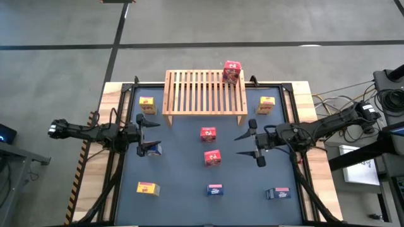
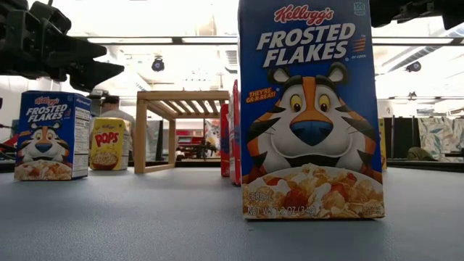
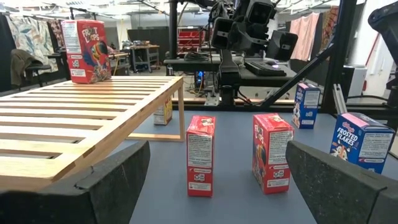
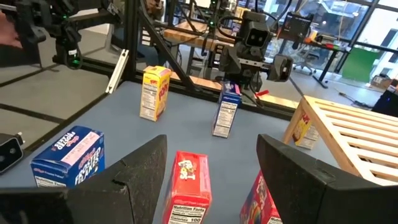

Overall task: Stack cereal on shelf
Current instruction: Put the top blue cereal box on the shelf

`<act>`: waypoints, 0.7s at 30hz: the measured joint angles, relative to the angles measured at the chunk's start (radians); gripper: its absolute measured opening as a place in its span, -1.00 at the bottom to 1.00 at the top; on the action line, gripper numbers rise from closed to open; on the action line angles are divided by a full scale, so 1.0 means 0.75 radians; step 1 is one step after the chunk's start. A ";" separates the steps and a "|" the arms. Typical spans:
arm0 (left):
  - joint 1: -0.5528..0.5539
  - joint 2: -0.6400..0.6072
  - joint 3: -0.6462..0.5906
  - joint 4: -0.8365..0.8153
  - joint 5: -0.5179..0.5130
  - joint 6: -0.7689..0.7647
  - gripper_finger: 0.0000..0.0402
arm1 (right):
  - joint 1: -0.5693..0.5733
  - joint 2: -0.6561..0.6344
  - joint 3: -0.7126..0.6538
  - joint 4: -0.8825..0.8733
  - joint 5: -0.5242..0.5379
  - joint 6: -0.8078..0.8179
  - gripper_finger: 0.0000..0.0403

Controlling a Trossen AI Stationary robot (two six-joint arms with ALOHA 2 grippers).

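One red cereal box stands on the far right corner of our slatted wooden shelf while two more red boxes wait on the table between our left gripper and right gripper, both open and grasping nothing.
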 joint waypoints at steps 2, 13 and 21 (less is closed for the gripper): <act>0.000 0.000 0.000 0.017 0.000 0.000 0.79 | 0.000 0.000 0.000 -0.001 0.000 -0.002 0.18; 0.000 0.000 0.000 0.078 0.018 -0.075 0.79 | 0.000 -0.001 0.000 -0.001 -0.001 -0.015 0.18; -0.001 0.000 0.109 0.224 0.044 -0.188 0.79 | 0.000 -0.001 0.000 0.000 -0.001 -0.018 0.18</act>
